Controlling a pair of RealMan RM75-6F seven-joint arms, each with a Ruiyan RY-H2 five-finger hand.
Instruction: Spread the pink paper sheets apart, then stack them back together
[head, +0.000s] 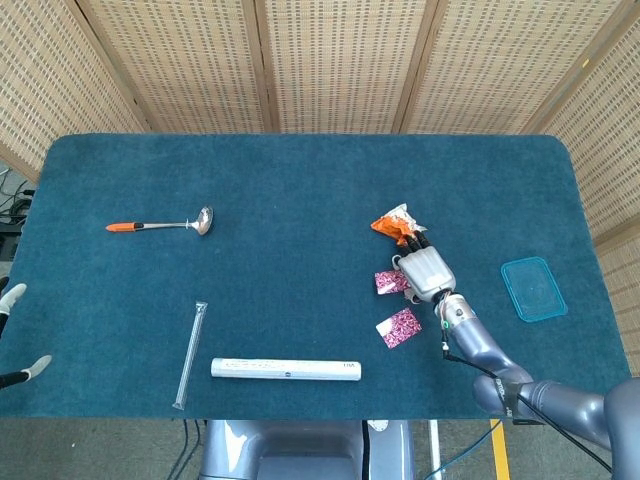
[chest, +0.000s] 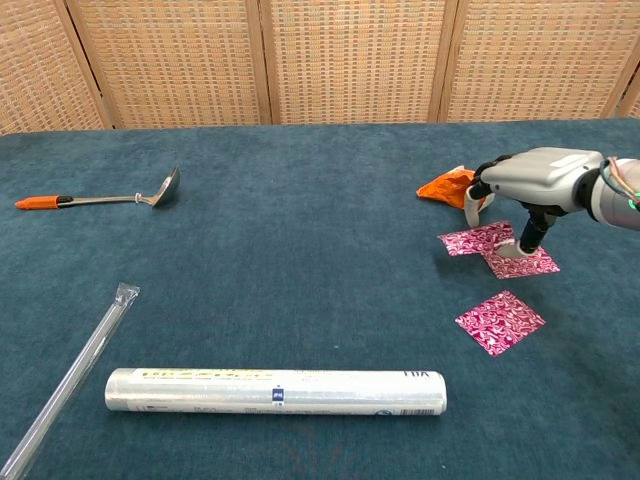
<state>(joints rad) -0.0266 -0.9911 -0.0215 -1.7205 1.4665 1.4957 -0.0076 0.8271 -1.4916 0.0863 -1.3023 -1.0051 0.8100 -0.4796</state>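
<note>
- Pink paper sheets: three show on the right half of the table. One is held lifted by the right hand (chest: 540, 185), over the edge of another that lies on the table (chest: 527, 263); a third sheet (chest: 499, 322) lies flat and apart, nearer the front edge.
- Right hand fingers (chest: 530, 232) point down, spread, with the thumb tip holding the upper sheet off the table.
- Left hand (head: 12, 300) shows only at the far left edge of the head view, off the table; fingers appear apart and hold nothing.
- Orange wrapper (chest: 446, 186) lies just behind the right hand.
- Teal lid (head: 533, 288) lies further right, well apart.
- Ladle (chest: 100, 198), clear tube (chest: 72, 377) and film roll (chest: 275, 390) lie on the left and front of the table (head: 300, 180).
</note>
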